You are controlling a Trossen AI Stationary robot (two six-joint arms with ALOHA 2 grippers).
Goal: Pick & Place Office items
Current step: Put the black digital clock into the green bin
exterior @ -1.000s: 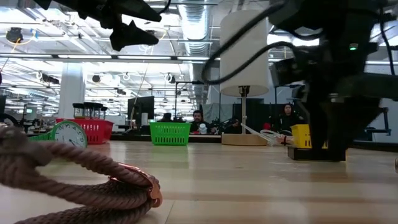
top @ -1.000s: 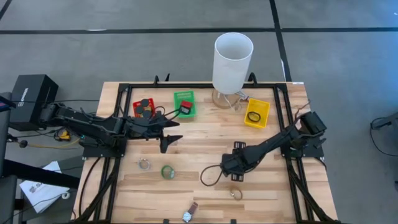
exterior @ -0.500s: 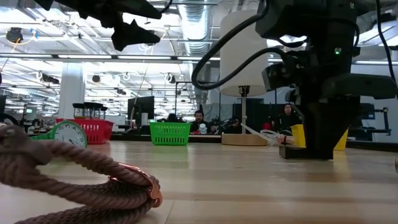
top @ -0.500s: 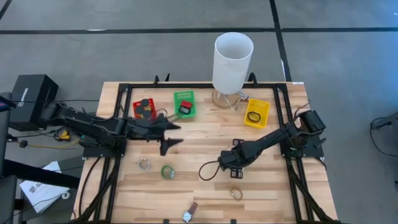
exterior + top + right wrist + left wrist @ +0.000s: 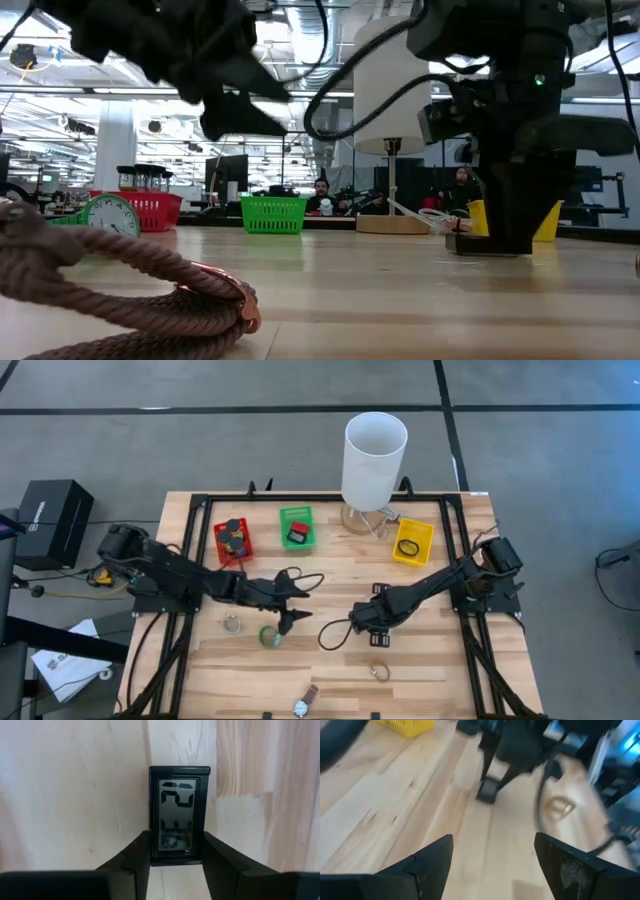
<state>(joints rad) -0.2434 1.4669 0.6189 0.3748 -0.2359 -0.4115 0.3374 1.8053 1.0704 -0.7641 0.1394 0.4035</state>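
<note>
A small black digital clock (image 5: 180, 795) lies flat on the wooden table, display up. My right gripper (image 5: 176, 840) points straight down over it, shut on it; in the high view the gripper (image 5: 365, 622) hides the clock. My left gripper (image 5: 296, 602) hovers open above the table's middle, slanting down, with nothing between its fingers (image 5: 427, 865). A green wristwatch lies just beside it toward the near edge. A ring (image 5: 232, 624), a second ring (image 5: 378, 671) and another wristwatch (image 5: 303, 703) lie loose on the table. My right gripper pinches the clock's two long sides (image 5: 152, 840) between its two fingers (image 5: 134, 862), at one short end of the clock. The fingers come from above, pointing down, and lie across the clock. The clock rests flat on the table.
At the far side stand a red bin (image 5: 232, 540) with black cylinders, a green bin (image 5: 296, 526) with a red block, a yellow bin (image 5: 412, 541) with a black ring, and a tall white cylinder (image 5: 375, 455). A wristwatch's brown braided strap lies near the low camera.
My left gripper has gone from beside the red and green bins toward the table's near edge and right, sinking and tipping further downward; it now hangs by the green wristwatch.
</note>
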